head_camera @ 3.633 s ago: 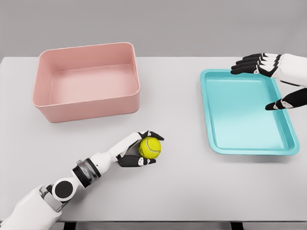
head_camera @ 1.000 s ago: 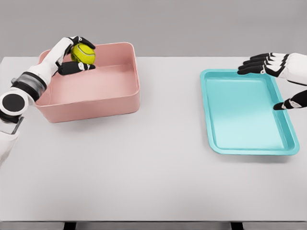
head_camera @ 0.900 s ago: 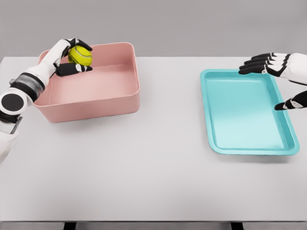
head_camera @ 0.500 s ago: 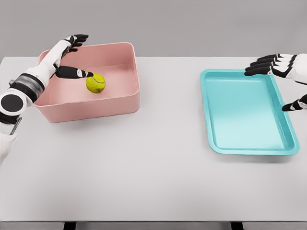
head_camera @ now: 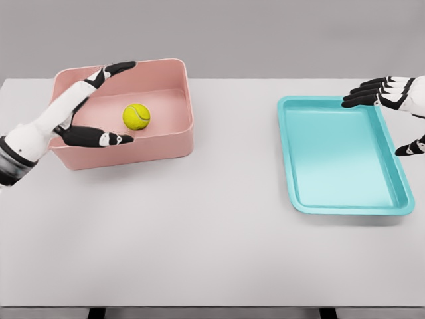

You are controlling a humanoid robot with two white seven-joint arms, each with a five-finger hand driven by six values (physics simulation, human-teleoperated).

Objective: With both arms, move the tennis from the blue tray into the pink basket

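- tennis ball [head_camera: 136,116] sits on the floor of the pink basket [head_camera: 174,143], 9 o'clock side of the table [head_camera: 212,232]; blue tray [head_camera: 332,159] at 3 o'clock holds nothing.
- left hand [head_camera: 83,113] splayed wide over the basket, gripping nothing; thumb just at the front wall.
- Risk: pulling out low could snag the rim and shove the basket.
- right hand [head_camera: 392,100] spread, empty, at tray's far corner; could nudge the tray.

Single head cam, looks down and forward over the desk [head_camera: 212,226]; pink basket [head_camera: 172,143] far left, blue tray [head_camera: 345,206] right, both mid-range.
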